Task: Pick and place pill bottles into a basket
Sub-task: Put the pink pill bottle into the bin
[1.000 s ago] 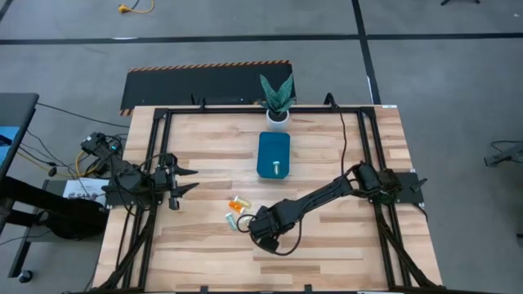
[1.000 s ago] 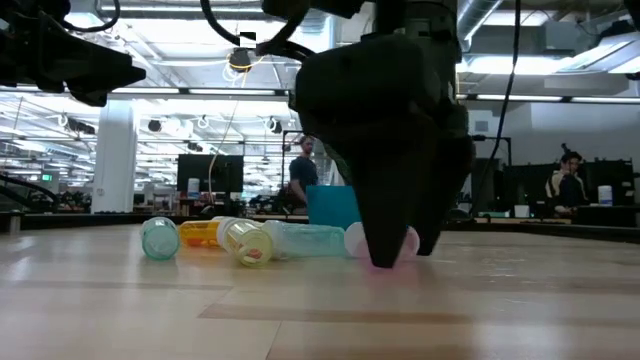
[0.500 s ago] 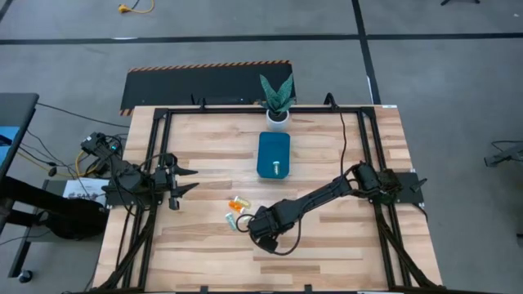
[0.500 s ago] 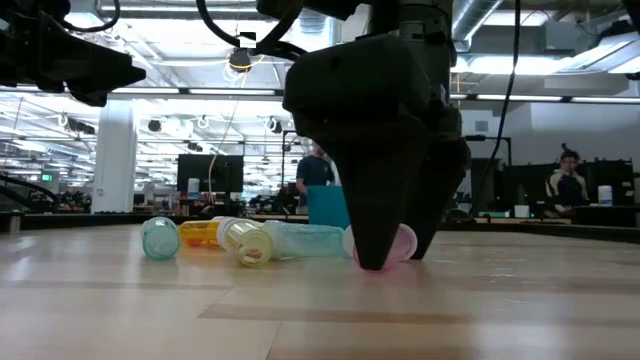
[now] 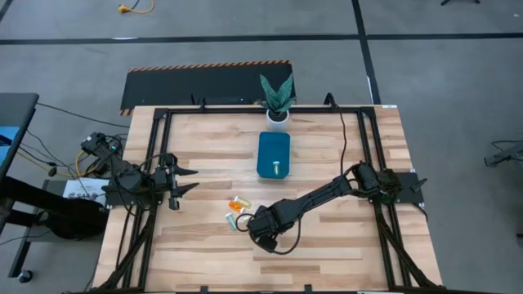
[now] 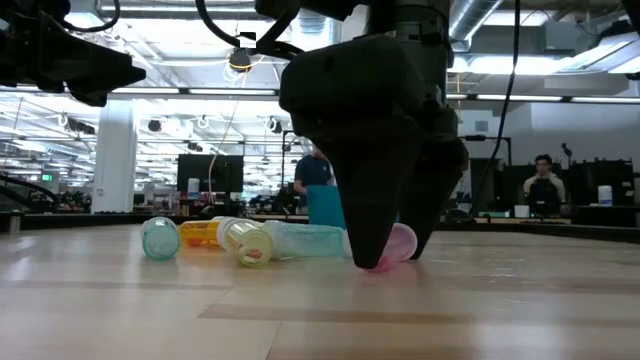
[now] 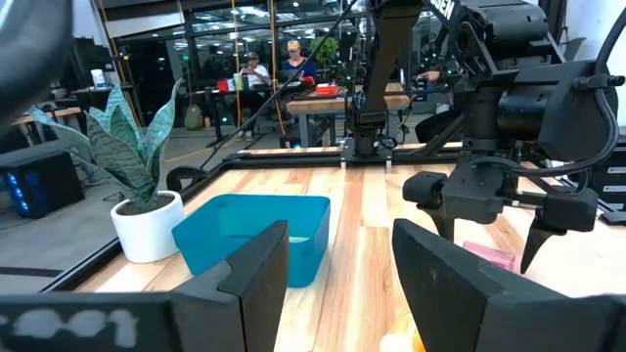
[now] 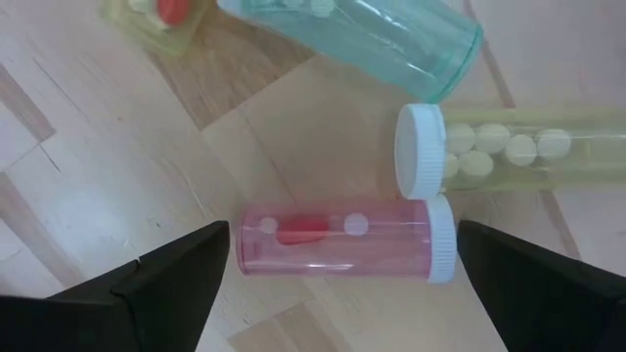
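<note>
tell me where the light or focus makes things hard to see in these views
Low view: the right gripper is a backlit black shape against bright ceiling lights, half hiding the pink bottle. Right wrist view: that bottle is sharp, the near fingers soft. High view: even light, but the bottles are tiny.

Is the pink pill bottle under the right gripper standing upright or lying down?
Lying on its side. The pink bottle rests lengthwise on the table, white cap sideways, between the open right gripper fingers.
</note>
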Available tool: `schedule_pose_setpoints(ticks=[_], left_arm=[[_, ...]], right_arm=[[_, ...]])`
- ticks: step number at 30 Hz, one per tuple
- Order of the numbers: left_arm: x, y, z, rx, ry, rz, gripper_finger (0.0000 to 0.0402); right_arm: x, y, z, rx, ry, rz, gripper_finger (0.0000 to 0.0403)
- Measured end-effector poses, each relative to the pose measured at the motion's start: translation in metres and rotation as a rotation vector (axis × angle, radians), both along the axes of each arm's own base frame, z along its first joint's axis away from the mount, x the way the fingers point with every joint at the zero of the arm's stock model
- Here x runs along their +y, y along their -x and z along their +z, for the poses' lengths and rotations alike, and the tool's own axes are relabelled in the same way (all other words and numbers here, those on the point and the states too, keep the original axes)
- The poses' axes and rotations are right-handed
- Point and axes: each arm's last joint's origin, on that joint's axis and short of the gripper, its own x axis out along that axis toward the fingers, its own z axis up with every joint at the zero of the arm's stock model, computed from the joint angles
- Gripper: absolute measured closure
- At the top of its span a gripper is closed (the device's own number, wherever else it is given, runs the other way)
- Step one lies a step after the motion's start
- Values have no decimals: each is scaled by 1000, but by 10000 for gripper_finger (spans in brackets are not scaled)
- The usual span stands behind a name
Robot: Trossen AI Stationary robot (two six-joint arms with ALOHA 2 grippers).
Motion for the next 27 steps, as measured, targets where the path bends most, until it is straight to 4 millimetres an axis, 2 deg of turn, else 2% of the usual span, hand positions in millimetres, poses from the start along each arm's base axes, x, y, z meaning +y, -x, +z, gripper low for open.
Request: schedule_pose_setpoints(ticks=[15, 27], left_arm=[[0, 0, 0, 0, 0, 0, 226], [0, 0, 0, 0, 0, 0, 226]], right_arm=[[-3, -1, 0, -1, 2, -6, 93], [-4, -1, 0, 4, -9, -11, 97]])
